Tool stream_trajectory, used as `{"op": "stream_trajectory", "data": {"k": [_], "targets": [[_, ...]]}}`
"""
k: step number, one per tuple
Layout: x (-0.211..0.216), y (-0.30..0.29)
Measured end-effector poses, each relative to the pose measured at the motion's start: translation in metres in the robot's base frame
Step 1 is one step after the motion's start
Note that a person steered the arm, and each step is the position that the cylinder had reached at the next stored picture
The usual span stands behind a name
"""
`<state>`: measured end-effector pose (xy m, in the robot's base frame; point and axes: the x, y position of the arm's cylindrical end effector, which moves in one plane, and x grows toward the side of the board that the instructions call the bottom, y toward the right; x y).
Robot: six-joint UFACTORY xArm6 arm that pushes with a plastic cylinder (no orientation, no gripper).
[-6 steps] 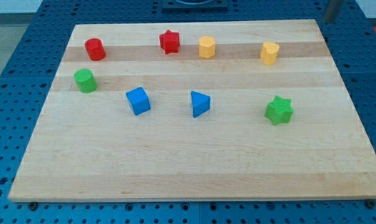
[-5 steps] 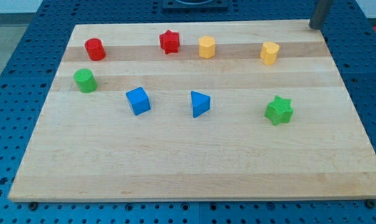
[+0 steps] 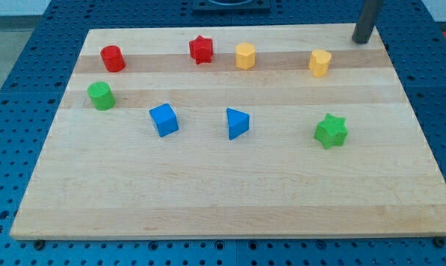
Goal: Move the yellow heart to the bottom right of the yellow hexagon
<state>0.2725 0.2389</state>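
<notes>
The yellow heart [image 3: 320, 63] sits near the board's top right. The yellow hexagon [image 3: 245, 55] sits to its left, near the top middle, with a wide gap between them. My tip [image 3: 361, 41] is on the board's top right corner, up and to the right of the yellow heart, not touching it.
A red star [image 3: 201, 49] is just left of the hexagon. A red cylinder [image 3: 113, 58] and a green cylinder [image 3: 101, 96] are at the left. A blue cube [image 3: 164, 120], a blue triangle [image 3: 237, 123] and a green star [image 3: 331, 131] lie across the middle. The wooden board [image 3: 230, 192] rests on a blue perforated table.
My tip has come in from the top right edge, moving left onto the board's corner toward the yellow heart. No block has moved.
</notes>
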Motion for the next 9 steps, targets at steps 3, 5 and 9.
{"op": "stream_trajectory", "data": {"k": [3, 5, 9], "targets": [[0.076, -0.013], [0.044, -0.022], [0.039, -0.090]]}}
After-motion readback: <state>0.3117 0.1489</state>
